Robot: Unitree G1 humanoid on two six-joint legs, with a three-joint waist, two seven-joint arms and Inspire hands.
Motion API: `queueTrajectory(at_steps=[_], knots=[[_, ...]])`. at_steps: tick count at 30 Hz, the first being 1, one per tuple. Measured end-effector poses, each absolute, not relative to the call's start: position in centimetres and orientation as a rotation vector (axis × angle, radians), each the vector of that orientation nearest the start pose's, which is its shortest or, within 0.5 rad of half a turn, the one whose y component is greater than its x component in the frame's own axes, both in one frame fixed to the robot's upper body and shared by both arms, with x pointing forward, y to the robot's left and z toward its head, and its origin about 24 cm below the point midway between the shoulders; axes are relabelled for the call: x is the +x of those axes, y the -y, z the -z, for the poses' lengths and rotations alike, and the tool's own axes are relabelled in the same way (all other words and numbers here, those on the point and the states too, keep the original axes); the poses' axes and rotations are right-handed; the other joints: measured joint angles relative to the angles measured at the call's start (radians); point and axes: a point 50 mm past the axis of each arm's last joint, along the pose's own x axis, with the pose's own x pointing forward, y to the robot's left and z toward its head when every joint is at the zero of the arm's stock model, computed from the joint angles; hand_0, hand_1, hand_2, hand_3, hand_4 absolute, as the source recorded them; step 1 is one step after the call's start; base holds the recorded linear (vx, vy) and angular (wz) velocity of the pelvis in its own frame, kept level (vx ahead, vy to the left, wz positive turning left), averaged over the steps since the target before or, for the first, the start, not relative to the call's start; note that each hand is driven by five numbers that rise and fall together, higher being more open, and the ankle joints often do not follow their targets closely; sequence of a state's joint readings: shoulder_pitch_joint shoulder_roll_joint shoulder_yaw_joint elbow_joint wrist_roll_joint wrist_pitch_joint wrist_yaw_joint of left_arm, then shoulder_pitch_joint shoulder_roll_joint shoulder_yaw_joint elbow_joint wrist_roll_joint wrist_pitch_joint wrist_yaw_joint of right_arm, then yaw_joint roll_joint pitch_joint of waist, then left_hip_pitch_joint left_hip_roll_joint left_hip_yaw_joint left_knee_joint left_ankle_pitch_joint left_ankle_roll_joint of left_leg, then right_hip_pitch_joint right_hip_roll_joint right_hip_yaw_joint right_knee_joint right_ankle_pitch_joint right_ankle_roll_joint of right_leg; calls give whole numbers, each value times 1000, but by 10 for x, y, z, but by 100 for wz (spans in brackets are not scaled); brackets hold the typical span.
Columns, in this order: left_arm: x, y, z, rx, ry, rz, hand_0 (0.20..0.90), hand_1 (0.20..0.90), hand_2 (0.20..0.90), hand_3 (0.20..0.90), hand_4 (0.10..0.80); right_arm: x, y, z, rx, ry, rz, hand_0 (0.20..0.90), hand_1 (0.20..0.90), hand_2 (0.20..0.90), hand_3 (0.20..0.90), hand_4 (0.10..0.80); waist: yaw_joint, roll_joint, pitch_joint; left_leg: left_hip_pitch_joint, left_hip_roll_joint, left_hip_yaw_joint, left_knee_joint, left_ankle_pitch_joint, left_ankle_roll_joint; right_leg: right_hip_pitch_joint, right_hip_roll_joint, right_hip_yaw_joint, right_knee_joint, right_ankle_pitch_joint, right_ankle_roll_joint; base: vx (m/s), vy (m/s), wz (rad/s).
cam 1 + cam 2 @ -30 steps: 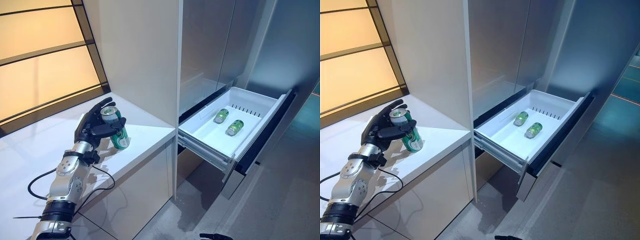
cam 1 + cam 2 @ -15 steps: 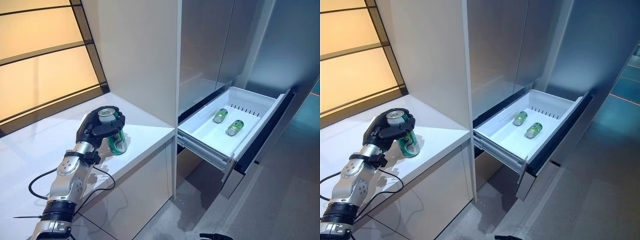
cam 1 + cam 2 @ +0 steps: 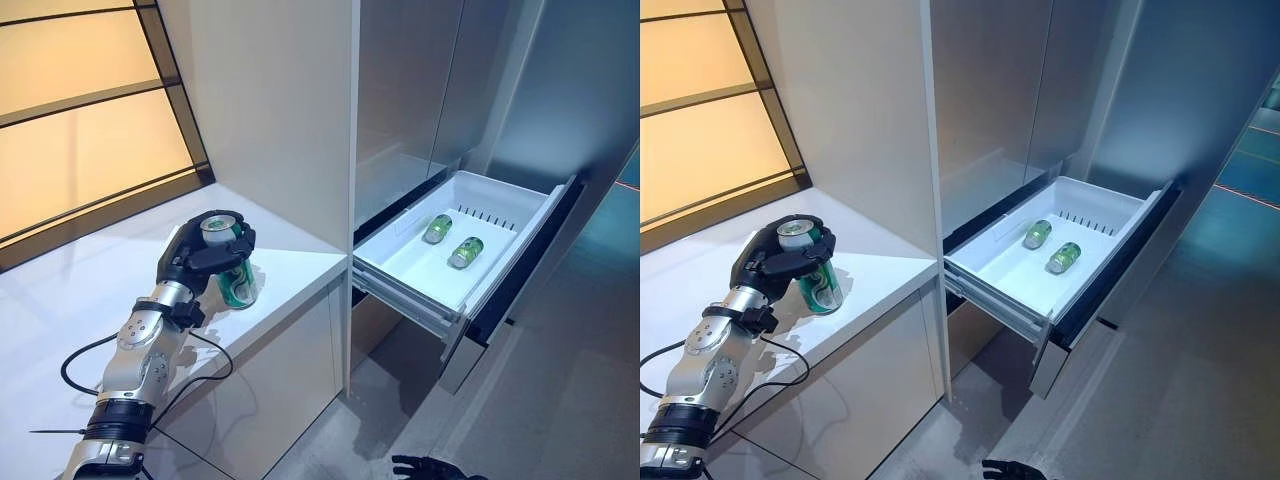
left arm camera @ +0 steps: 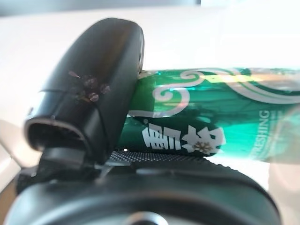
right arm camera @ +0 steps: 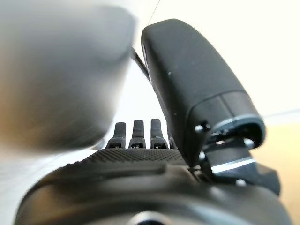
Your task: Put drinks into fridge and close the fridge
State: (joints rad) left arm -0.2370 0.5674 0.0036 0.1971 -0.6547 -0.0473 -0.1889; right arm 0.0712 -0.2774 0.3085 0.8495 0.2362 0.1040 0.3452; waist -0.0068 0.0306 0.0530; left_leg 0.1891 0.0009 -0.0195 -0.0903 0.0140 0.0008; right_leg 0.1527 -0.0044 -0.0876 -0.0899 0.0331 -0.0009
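A green can (image 3: pixel 237 284) stands tilted on the white counter (image 3: pixel 290 262), near its front right corner. My left hand (image 3: pixel 199 254) is shut on the can from the side, with fingers round its upper part. The left wrist view shows the thumb (image 4: pixel 93 89) pressed on the can (image 4: pixel 211 126). The white fridge drawer (image 3: pixel 405 273) is pulled out to the right, with green cans (image 3: pixel 452 241) lying in it. My right hand (image 3: pixel 432 467) hangs low at the bottom edge, fingers (image 5: pixel 136 133) straight and empty.
A tall white cabinet panel (image 3: pixel 290 120) rises between the counter and the fridge. Grey fridge doors (image 3: pixel 430 90) stand shut above the drawer. The drawer's dark front (image 3: pixel 520 270) juts out over the grey floor (image 3: pixel 560 400). A lit amber window (image 3: pixel 80 120) is behind the counter.
My left hand's fingers have curled round the can, from spread beside it to a full hold. My right hand has come slightly further into view at the bottom edge. The camera has shifted slightly.
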Motion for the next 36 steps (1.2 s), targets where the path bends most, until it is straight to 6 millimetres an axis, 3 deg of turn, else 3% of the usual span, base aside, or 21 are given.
queueTrajectory(at_steps=[1, 6, 9, 14, 19, 26, 36], knots=[[296, -247, -106, -82, 129, 159, 300, 300, 300, 200, 100, 126, 184, 138, 23, -1049, -376, 900, 900, 900, 900, 800, -1, -2, 4, 0, 0, 0, 0, 0, 0, 0, 0, 0, 0, 0, 0, -42, -20, 0], [288, -214, -126, -88, 223, 344, 300, 300, 300, 200, 100, 179, 145, 80, 89, -697, -501, 900, 900, 900, 900, 800, -19, -10, 34, -2, -1, 0, 5, 0, 0, -1, 0, 0, 5, 2, 1, -25, -14, 0], [284, -200, -132, -99, 260, 450, 300, 300, 300, 200, 100, 201, 134, 46, 115, -528, -549, 900, 900, 900, 900, 800, -29, -9, 37, -2, -2, 0, 5, 0, 0, -1, -2, 0, 6, 2, 2, -58, 2, 0], [276, -184, -141, -128, 312, 614, 300, 300, 300, 200, 100, 234, 140, -20, 96, -278, -629, 900, 900, 900, 900, 800, -39, -2, 47, -1, -3, 7, 5, 0, 1, -4, -1, 10, 6, 3, 4, -11, 8, -3], [268, -177, -147, -169, 348, 712, 300, 300, 300, 200, 100, 244, 142, -56, 57, -143, -672, 900, 900, 900, 900, 800, -41, 3, 50, -4, -1, 11, 5, -1, 1, -9, 1, 15, 6, 4, 4, 0, -1, -1], [261, -161, -151, -162, 361, 827, 300, 300, 300, 200, 100, 249, 131, -78, 111, -67, -738, 900, 900, 900, 900, 800, -44, 3, 50, -8, -2, 13, 6, -1, 1, -13, 0, 17, 6, 5, 4, 0, 0, 0], [258, -138, -134, -155, 216, 944, 300, 300, 300, 200, 100, 244, 112, -73, 112, -147, -864, 900, 900, 900, 900, 800, -43, 3, 50, -14, -2, 14, 6, 0, 1, -19, 0, 16, 6, 6, 4, 0, 0, 0]])
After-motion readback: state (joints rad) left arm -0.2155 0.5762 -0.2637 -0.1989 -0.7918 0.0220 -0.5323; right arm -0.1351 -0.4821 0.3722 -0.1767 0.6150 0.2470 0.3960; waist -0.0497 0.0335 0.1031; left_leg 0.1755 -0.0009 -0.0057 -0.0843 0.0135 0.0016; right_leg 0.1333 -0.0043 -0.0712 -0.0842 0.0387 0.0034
